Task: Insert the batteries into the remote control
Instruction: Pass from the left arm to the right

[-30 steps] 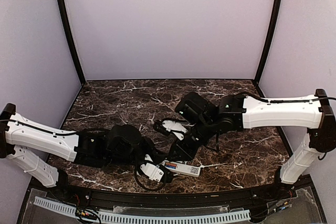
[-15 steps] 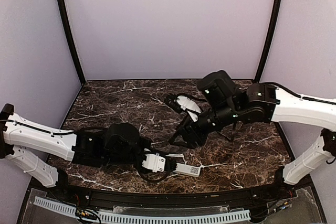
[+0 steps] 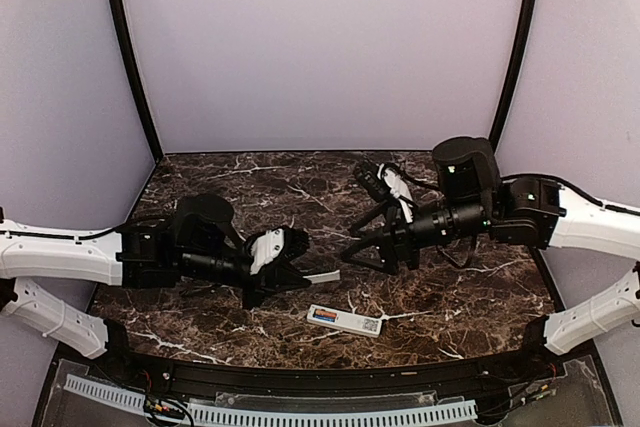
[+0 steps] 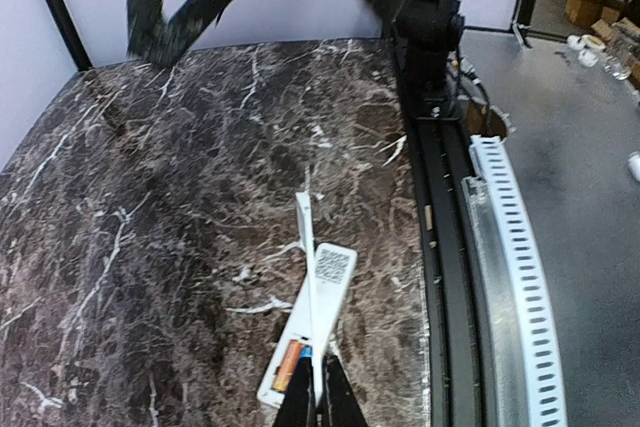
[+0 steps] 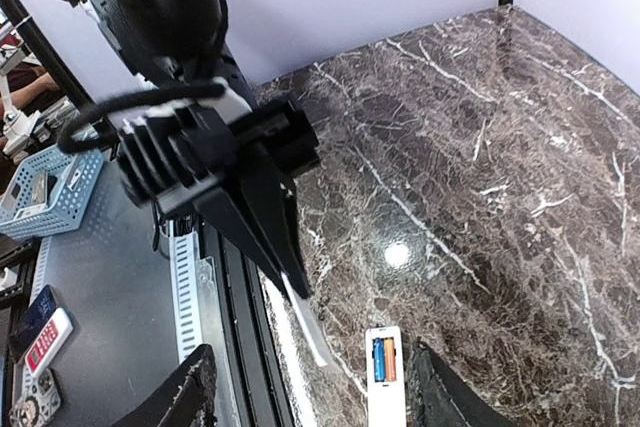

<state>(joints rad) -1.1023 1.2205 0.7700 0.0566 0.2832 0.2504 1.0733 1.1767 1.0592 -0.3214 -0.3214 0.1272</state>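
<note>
The white remote control (image 3: 345, 320) lies label side up near the front edge of the marble table, its battery bay uncovered. Both batteries (image 5: 384, 360), one blue and one orange, sit side by side in the bay. My left gripper (image 3: 300, 276) hovers above and to the left of the remote, shut on a thin flat white cover piece (image 3: 323, 275). In the left wrist view the cover (image 4: 308, 277) shows edge-on above the remote control (image 4: 333, 269). My right gripper (image 3: 358, 249) is open and empty, raised behind the remote.
A black rail and a white perforated strip (image 3: 270, 412) run along the table's front edge. Lilac walls with black posts close in the back and sides. Off the table, a blue basket (image 5: 45, 187) stands on a grey bench.
My right gripper opened and drew back up and to the right, away from the remote. My left arm then rose and pulled back left with the cover piece, leaving the remote on the table.
</note>
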